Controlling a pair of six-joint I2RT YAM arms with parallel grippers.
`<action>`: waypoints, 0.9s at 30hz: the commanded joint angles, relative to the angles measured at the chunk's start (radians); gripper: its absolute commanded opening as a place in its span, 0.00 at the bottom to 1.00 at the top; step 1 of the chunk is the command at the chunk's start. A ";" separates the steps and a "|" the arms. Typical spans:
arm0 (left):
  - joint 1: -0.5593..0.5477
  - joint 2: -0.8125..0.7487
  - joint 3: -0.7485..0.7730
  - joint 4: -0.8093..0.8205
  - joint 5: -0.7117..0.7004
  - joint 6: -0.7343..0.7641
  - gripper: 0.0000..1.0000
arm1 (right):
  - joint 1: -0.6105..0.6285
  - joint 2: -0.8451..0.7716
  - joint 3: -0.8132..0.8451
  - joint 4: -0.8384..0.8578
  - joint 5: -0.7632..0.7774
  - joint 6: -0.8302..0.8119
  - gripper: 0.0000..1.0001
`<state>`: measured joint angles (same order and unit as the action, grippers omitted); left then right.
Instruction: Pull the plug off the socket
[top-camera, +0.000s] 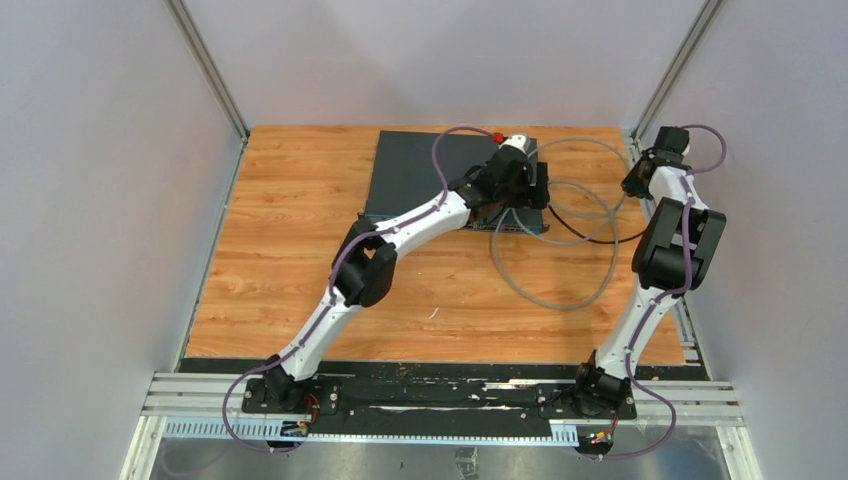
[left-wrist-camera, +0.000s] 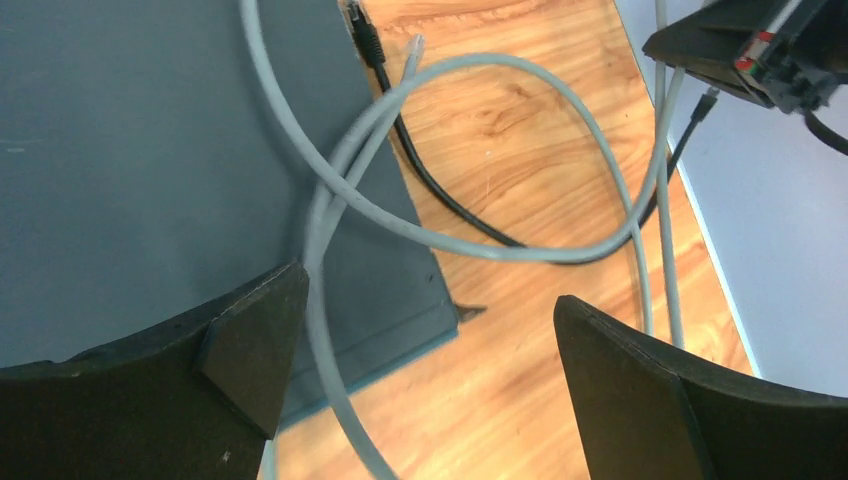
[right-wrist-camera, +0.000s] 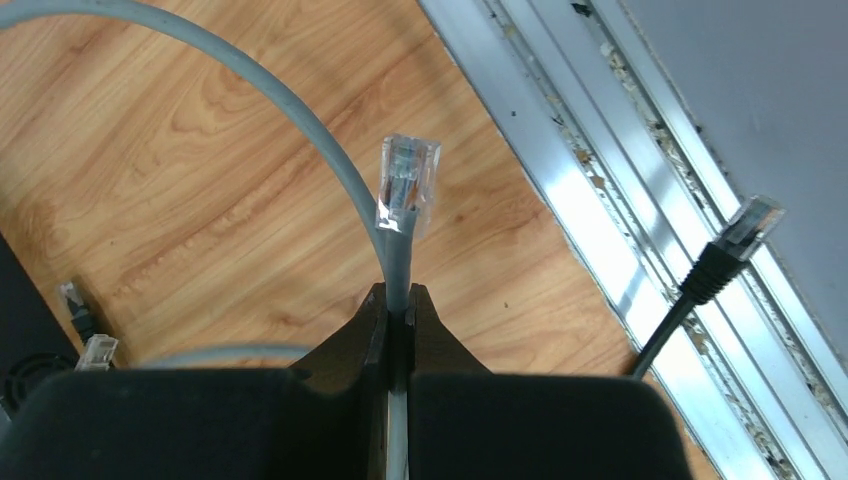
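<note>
My right gripper (right-wrist-camera: 398, 295) is shut on a grey cable (right-wrist-camera: 300, 120) just below its clear plug (right-wrist-camera: 408, 185). The plug is free in the air above the wood floor, apart from any socket. In the top view the right gripper (top-camera: 638, 182) is at the far right, away from the dark grey socket box (top-camera: 430, 170). My left gripper (top-camera: 525, 190) hovers over the box's right end. It is open (left-wrist-camera: 430, 290), and a grey cable (left-wrist-camera: 320, 300) runs between its fingers without being held. The box's sockets show along its front edge.
A black cable with a clear plug (right-wrist-camera: 745, 228) lies by the metal rail (right-wrist-camera: 600, 200) at the right wall. Two more plug ends (left-wrist-camera: 365, 35) lie by the box's edge (left-wrist-camera: 400, 200). Grey cable loops (top-camera: 560, 250) cover the floor right of the box.
</note>
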<state>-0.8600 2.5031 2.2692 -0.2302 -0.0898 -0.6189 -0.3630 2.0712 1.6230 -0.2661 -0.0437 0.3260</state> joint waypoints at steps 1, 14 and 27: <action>0.024 -0.201 -0.113 -0.081 -0.009 0.116 1.00 | -0.043 -0.002 0.045 -0.048 0.029 -0.027 0.00; 0.139 -0.554 -0.478 -0.122 -0.039 0.151 1.00 | -0.075 -0.047 0.089 -0.069 0.152 -0.120 0.00; 0.523 -0.889 -1.020 -0.040 0.031 0.119 1.00 | -0.066 -0.258 -0.060 -0.097 -0.015 -0.138 0.80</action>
<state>-0.3801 1.6512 1.2797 -0.2863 -0.0963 -0.5114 -0.4267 1.9270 1.6241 -0.3271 0.0208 0.1986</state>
